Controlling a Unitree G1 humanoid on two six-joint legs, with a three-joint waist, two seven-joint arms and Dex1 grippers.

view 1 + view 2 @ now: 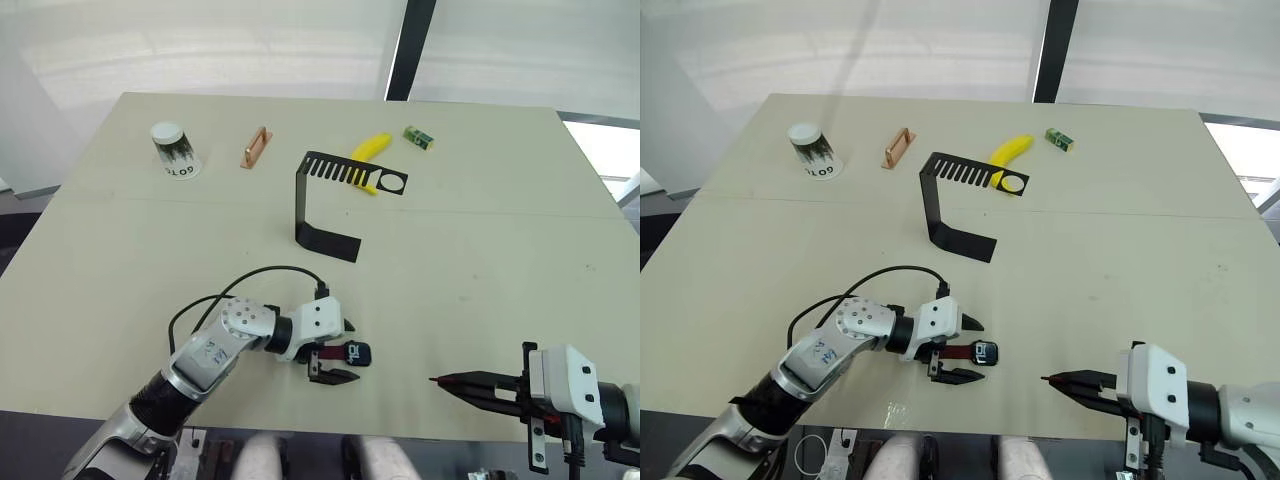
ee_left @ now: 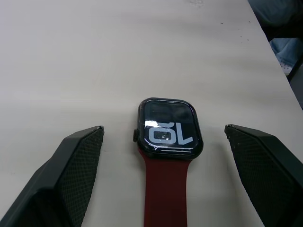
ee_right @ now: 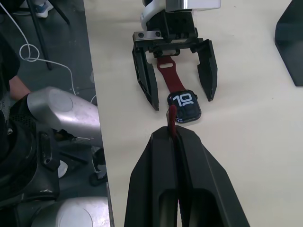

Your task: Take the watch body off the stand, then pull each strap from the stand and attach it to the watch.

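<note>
With my right pincer [image 1: 440, 381] clenched on the second strap [image 3: 172, 115] at lower right, I judge attachment is in hand. My left pincer [image 1: 335, 356], released, brackets the watch body [image 2: 169, 128], one strap [image 2: 165, 189] fitted, lying on the bench [image 1: 480, 250]. Next: align strap with slot. Beyond, the stand [image 1: 335, 205] is bare. The slot is hidden.

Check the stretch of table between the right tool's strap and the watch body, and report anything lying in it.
Nothing visible lies there. The right tool is shut on the second strap, whose tip points at the watch body across bare table. The open left tool brackets the watch from its far side, fingers flanking the attached strap, not blocking the approach.
</note>
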